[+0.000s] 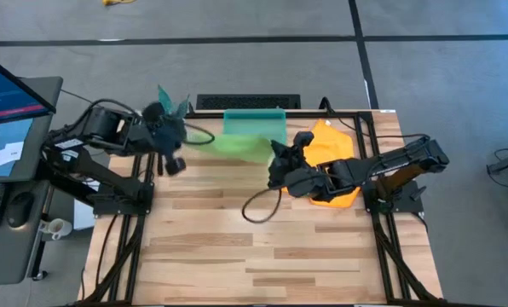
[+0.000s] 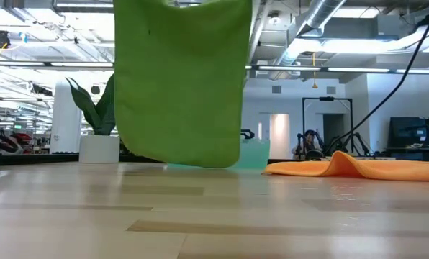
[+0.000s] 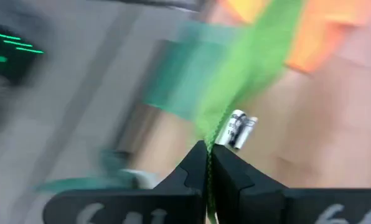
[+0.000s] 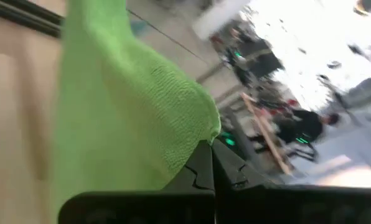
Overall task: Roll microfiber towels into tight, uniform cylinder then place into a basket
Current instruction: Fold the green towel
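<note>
The wooden counter [image 1: 262,247] fills the middle of the high view, with both dark arms reaching in over its far half. The green towel [image 2: 180,79] hangs spread in the air between the two arms, clear of the counter top; in the low view it drops as a broad sheet whose lower edge hangs just above the wood. The orange towel [image 1: 332,162] lies crumpled flat on the counter's right far part, partly under the right arm. The basket [image 1: 254,121] sits at the far edge of the counter, behind the green towel and just left of the orange one. A white pot [image 2: 99,148] with a plant stands at the far left edge. The left gripper [image 3: 208,163] is pinched tight on one corner of the green towel, which runs out from between its closed fingers. The right gripper [image 4: 213,163] is likewise clamped on another corner of the green towel, above the counter's middle.
</note>
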Available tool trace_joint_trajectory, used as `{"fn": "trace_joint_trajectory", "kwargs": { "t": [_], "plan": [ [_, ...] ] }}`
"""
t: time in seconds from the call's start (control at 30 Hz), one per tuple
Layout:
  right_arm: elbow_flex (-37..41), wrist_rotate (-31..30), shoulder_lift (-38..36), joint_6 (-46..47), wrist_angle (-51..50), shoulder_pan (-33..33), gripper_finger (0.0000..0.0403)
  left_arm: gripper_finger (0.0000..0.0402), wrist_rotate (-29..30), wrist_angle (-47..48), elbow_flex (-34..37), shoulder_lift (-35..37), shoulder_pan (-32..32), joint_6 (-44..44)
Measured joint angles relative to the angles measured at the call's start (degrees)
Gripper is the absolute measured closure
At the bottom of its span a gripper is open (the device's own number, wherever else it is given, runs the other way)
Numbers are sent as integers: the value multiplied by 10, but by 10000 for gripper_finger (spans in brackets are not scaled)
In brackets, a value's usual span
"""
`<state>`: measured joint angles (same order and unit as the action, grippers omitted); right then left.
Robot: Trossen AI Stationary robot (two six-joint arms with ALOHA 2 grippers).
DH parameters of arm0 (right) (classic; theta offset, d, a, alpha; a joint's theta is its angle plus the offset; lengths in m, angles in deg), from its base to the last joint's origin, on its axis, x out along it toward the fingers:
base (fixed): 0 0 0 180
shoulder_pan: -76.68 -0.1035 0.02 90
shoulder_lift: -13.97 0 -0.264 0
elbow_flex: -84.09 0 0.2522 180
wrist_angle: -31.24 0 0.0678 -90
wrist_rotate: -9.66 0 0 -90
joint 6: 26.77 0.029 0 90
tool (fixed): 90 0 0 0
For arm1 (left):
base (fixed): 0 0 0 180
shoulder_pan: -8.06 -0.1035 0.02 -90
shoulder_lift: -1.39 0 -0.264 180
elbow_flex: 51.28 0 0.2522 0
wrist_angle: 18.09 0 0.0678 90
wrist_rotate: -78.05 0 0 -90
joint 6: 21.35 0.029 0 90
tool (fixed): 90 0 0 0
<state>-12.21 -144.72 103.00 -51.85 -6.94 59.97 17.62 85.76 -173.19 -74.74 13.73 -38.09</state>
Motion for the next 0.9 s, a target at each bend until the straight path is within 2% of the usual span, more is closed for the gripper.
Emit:
{"fn": "trace_joint_trajectory", "kwargs": {
  "t": [0.1,0.2,0.37,0.53,0.77,0.9],
  "plan": [
    [0,54,0,42,-34,-21,401,401,-129,1,18,7,24,-39],
    [0,94,0,118,-82,-45,401,401,-175,-1,49,8,63,-100],
    [21,149,8,251,-154,-88,401,401,-188,-1,138,7,124,-170],
    [65,165,13,324,-143,-123,401,401,-185,-13,249,6,164,-235],
    [114,166,12,402,-108,-164,401,401,-204,-162,350,6,214,-265],
    [156,177,12,457,-72,-189,401,401,-194,-197,374,-1,244,-305]
  ]
}}
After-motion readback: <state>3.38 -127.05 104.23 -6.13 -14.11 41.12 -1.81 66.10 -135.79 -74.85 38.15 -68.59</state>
